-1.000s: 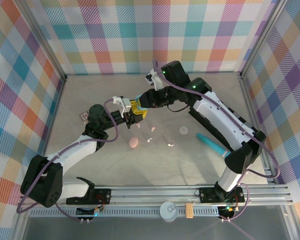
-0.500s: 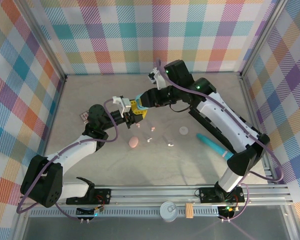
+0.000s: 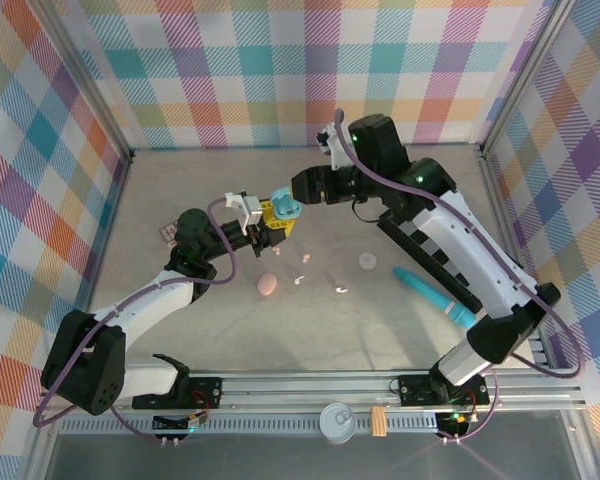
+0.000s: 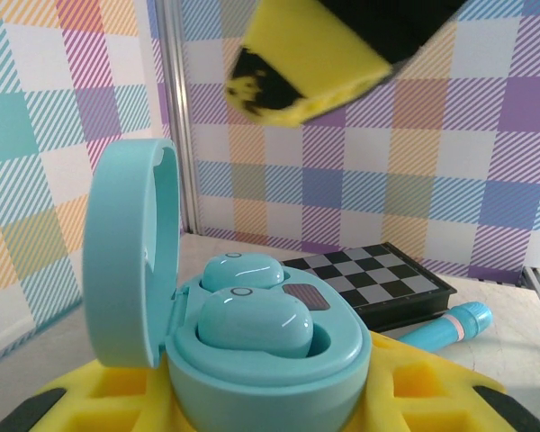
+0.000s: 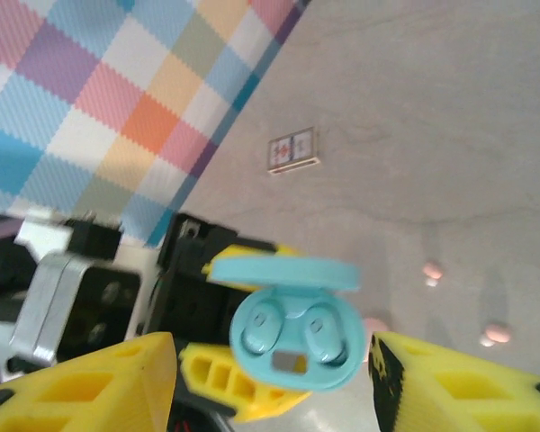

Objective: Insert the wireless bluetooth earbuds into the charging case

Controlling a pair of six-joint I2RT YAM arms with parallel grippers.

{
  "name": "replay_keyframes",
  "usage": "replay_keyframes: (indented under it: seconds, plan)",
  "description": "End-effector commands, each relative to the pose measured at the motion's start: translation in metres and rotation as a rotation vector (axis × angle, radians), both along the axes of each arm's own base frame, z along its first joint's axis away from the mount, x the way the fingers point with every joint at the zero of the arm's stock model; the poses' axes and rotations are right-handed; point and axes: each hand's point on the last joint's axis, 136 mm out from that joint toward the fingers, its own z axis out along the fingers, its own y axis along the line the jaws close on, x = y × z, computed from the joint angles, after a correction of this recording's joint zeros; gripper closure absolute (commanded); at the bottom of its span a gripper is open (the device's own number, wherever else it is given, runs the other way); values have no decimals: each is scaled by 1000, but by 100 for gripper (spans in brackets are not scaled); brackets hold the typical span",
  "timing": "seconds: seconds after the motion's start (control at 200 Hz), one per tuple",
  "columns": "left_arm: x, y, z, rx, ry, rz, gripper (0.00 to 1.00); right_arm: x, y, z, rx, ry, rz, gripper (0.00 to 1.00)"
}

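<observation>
Left wrist, earbuds (image 4: 252, 322) in case (image 4: 268, 382), left claw (image 4: 288, 234) gripping

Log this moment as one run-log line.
left gripper: shut on open charging case | teal earbuds: both seated | right gripper: open, above case

Grey matte tabletop (image 3: 160, 200), evenly lit w/ faint shadows. Plaid cloth walls (image 3: 280, 70) (pink/teal/purple/orange) stand on its L, R & far sides. Alu posts (image 3: 100, 100) rise at its far corners, and an alu rail (image 3: 310, 385) runs along its near edge.
</observation>
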Motion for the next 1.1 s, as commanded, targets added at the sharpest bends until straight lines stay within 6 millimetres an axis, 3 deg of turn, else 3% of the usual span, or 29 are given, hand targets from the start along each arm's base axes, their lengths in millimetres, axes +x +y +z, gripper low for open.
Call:
replay_keyframes:
  seconds: [0.0, 0.225, 0.57, 0.73, 0.865, 1.1]
  plan:
    - [-11, 3, 21, -36, -76, -25, 70, 18, 1, -3, -39, 10, -40, 40]
    - [-11, 6, 19, -29, -78, -3, 70, 34, 15, -15, -100, 31, -1, 34]
    - [-6, 10, 23, -16, -85, 41, 70, 19, 3, -37, -172, 39, 46, 28]
    - [-6, 10, 23, -17, -83, 43, 70, 6, 0, -23, -83, 35, 38, 27]
    - [-9, 10, 27, -23, -86, 36, 70, -9, 1, -1, 129, 103, 58, 22]
    - [-7, 10, 32, -38, -99, 44, 70, -23, 3, -4, 291, 253, 101, 19]
